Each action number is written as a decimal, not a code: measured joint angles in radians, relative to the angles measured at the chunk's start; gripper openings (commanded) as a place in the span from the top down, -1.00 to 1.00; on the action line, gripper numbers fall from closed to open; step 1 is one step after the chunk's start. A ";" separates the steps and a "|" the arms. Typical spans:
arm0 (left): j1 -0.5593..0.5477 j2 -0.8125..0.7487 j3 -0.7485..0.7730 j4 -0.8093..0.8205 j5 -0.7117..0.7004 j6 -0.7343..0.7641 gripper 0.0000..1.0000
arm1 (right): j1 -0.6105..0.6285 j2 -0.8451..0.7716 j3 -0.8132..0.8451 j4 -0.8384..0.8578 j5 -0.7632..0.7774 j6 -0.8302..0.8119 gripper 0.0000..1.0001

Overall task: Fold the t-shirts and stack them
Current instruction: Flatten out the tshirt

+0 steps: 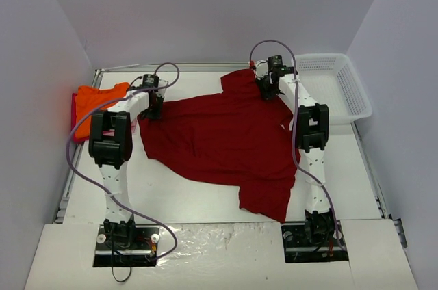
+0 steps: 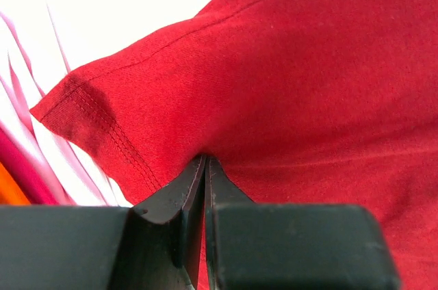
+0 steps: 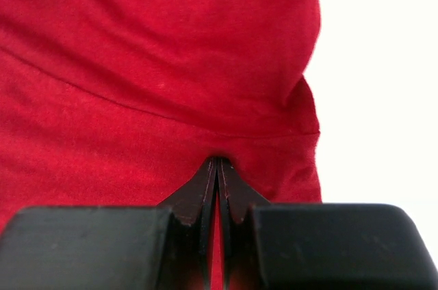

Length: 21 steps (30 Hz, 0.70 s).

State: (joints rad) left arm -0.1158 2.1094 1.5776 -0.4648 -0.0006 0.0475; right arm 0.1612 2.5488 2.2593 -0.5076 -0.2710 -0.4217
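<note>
Dark red cloth covers the middle of the white table (image 1: 191, 198): the dark red t-shirt (image 1: 219, 139) lies spread there, rumpled, 1 flap reaching toward the near edge. The left gripper (image 2: 205, 170) is closed on the shirt's left edge beside a stitched hem corner, and the right gripper (image 3: 217, 170) pinches cloth at its far right part. The orange t-shirt (image 1: 101, 97) sits folded at the table's left side on the pink t-shirt (image 1: 74, 117); the white mesh basket (image 1: 339, 85) stands at the far right.
</note>
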 measured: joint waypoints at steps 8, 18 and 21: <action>-0.018 0.126 0.205 -0.058 -0.032 0.034 0.95 | -0.022 0.019 0.028 0.026 0.064 0.035 1.00; -0.040 0.371 0.628 -0.195 -0.048 0.085 0.95 | -0.031 0.076 0.117 0.032 0.132 0.045 1.00; -0.044 0.446 0.762 -0.230 -0.055 0.103 0.95 | -0.032 0.105 0.164 0.036 0.150 0.044 1.00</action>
State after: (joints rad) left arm -0.1596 2.5553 2.3394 -0.6952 -0.0559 0.1505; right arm 0.1295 2.6534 2.4233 -0.4717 -0.1215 -0.3775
